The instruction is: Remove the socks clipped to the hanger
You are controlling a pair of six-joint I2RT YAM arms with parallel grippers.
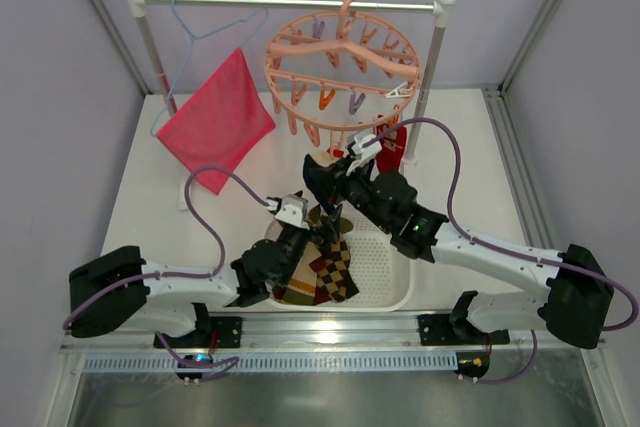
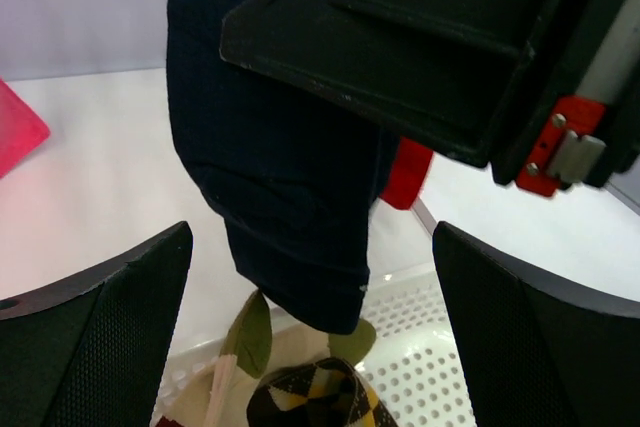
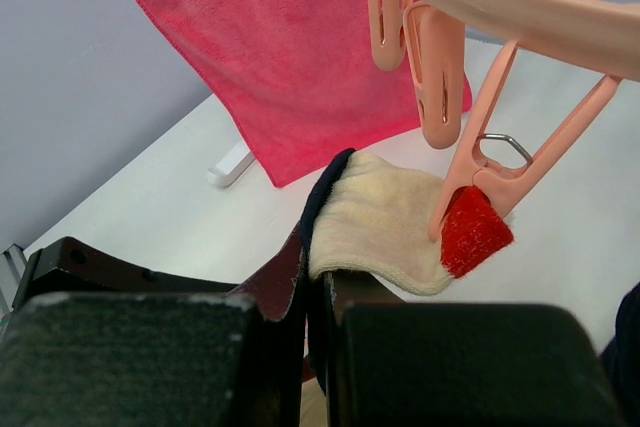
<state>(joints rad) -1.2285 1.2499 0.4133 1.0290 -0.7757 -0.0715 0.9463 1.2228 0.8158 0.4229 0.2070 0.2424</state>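
The salmon-pink ring hanger (image 1: 340,62) hangs from the rail, most of its clips empty. My right gripper (image 1: 338,175) is shut on a navy sock (image 1: 318,180) with a cream band and a red end, held just below the ring (image 3: 520,9). A red sock (image 1: 396,140) stays clipped beside it, its edge in a pink clip (image 3: 473,232). My left gripper (image 1: 312,237) is open and empty over the white basket (image 1: 385,267). In its view the navy sock (image 2: 280,177) hangs between its fingers (image 2: 110,337), above an argyle sock (image 2: 310,397).
A pink-red cloth (image 1: 215,122) hangs from a light-blue wire hanger (image 1: 195,22) at the rail's left. The rail's white posts (image 1: 425,77) stand at both sides. The basket holds several socks (image 1: 325,272). The right arm's black body (image 2: 430,47) fills the left wrist view's top.
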